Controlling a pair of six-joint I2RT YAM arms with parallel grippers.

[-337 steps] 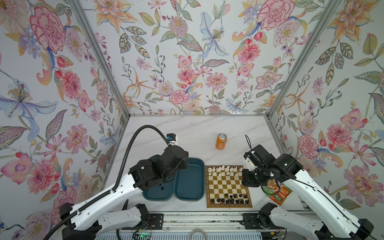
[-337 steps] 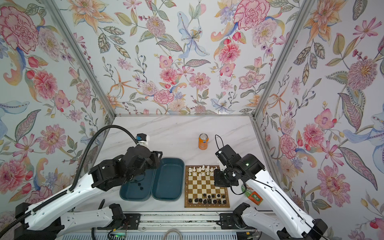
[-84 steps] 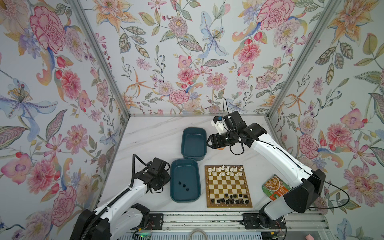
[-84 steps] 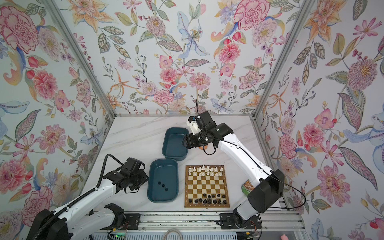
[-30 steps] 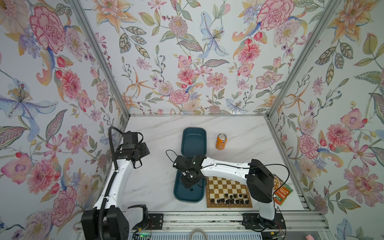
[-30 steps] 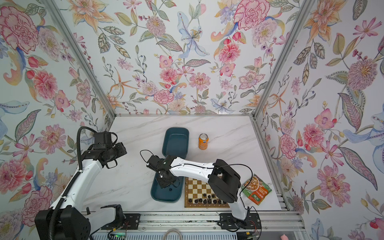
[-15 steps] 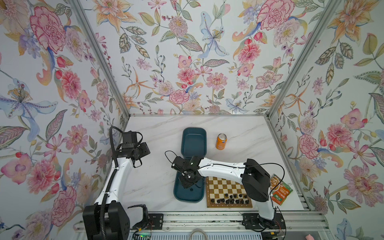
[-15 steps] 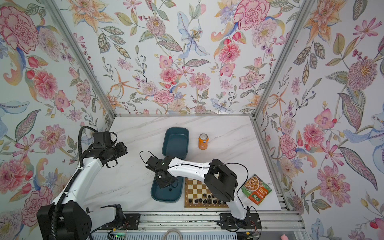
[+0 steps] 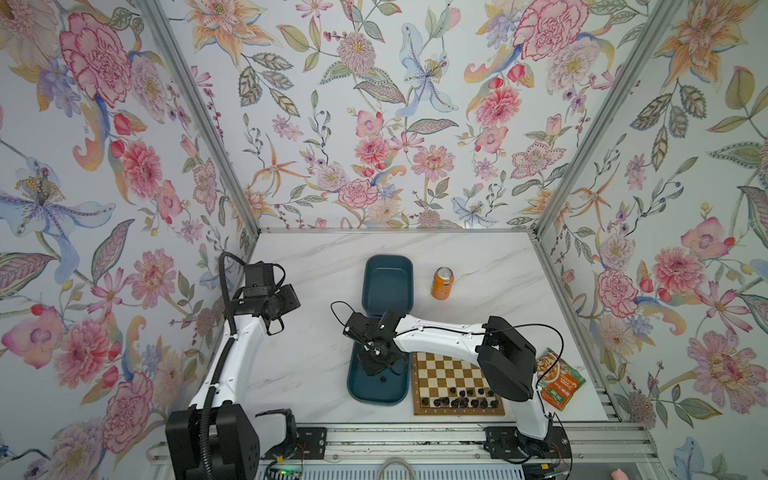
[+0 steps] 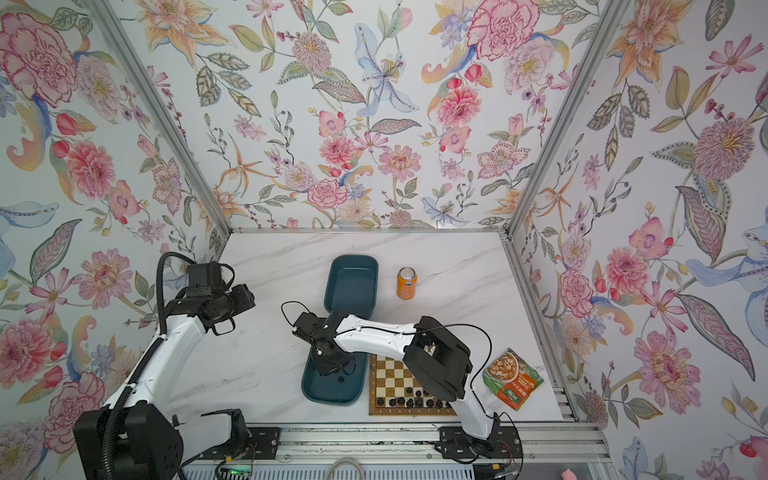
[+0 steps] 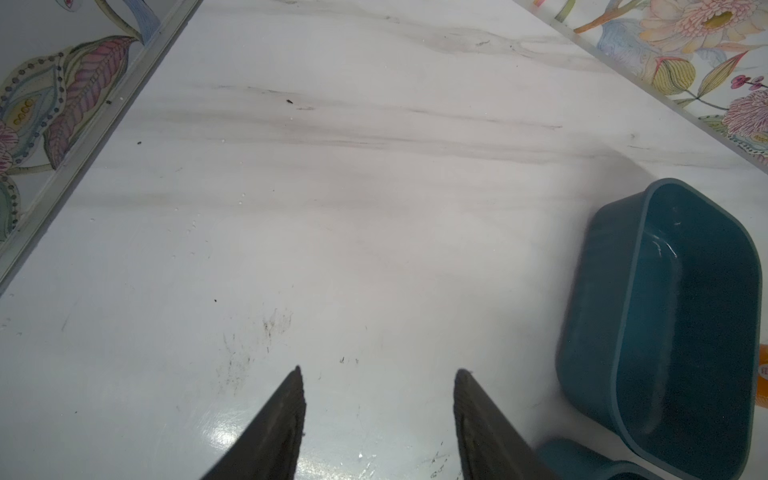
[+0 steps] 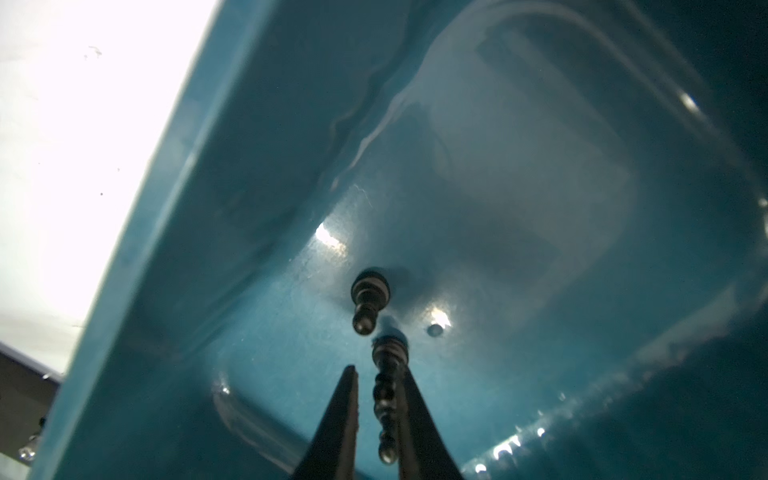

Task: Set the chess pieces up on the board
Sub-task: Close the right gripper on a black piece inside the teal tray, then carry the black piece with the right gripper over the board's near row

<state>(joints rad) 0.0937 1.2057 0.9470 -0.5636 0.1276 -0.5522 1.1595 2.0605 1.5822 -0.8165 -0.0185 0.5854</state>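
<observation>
Little has shifted since half a second ago: the right gripper (image 9: 376,359) is down in the near tray (image 9: 365,392) as it was, and the left arm (image 9: 245,345) is parked by the left wall (image 9: 199,291). Nearly three seconds back it was otherwise: the right gripper was up at the far tray (image 9: 387,286) and the left arm sat low beside the near one.

In the near tray the wrist view shows a black piece (image 12: 386,395) lying between the right fingers (image 12: 345,415). It rests against one of them, with a sliver of tray floor showing between it and the other (narrowed around it, not yet pinched). A second black piece (image 12: 370,299) lies just beyond the fingertips. The board (image 9: 449,374) sits just right of this tray, with a row of black pieces (image 9: 457,402) along its near edge. An orange can (image 9: 442,283) stands beside the far tray, and a snack packet (image 9: 557,380) lies right of the board.

The right arm's forearm (image 9: 440,336) and black elbow (image 9: 505,365) lie over the board's far edge and right side, hiding those squares. From that elbow the arm reaches left and points the gripper down. The left gripper (image 11: 378,370) hangs over bare table (image 11: 332,208), jaws apart, nothing between them.
</observation>
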